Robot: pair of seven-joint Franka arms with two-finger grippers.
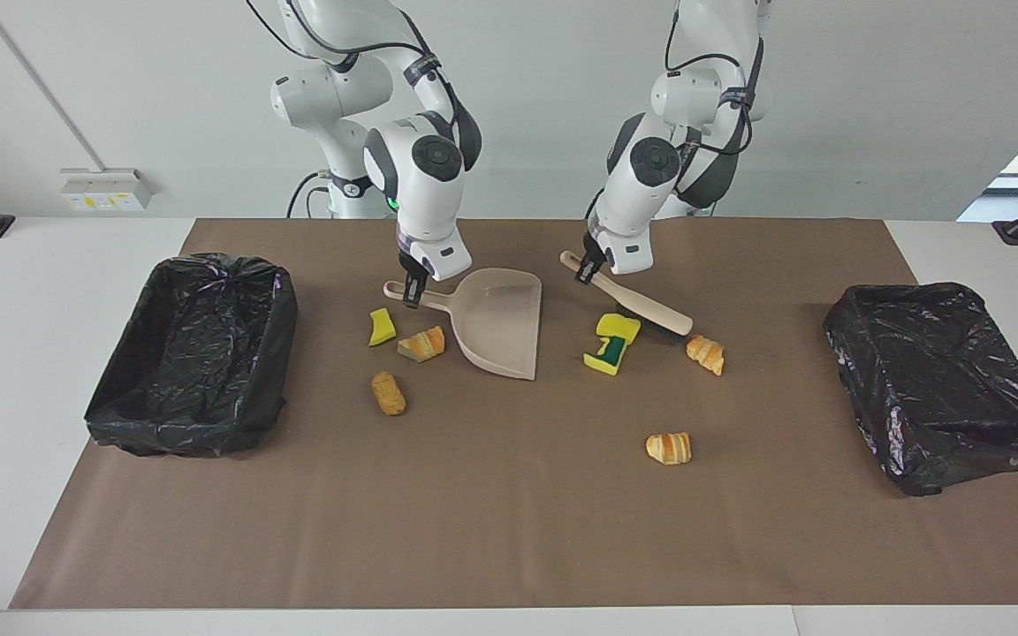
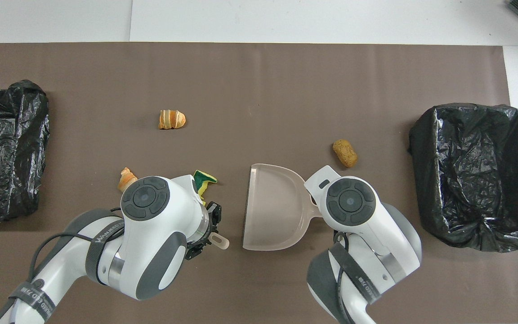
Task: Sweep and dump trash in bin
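The pale pink dustpan lies flat on the brown mat, and my right gripper is shut on its handle. My left gripper is shut on the beige handle of the brush, whose black bristles are held above the mat. Several trash bits lie around. A yellow sponge, a bread piece and a brown roll lie beside the dustpan toward the right arm's end. A green-backed sponge, a yellow sponge and a croissant lie by the brush. Another croissant lies farther from the robots.
Two bins lined with black bags stand on the mat, one at the right arm's end and one at the left arm's end. In the overhead view the arms hide part of the trash; the dustpan shows between them.
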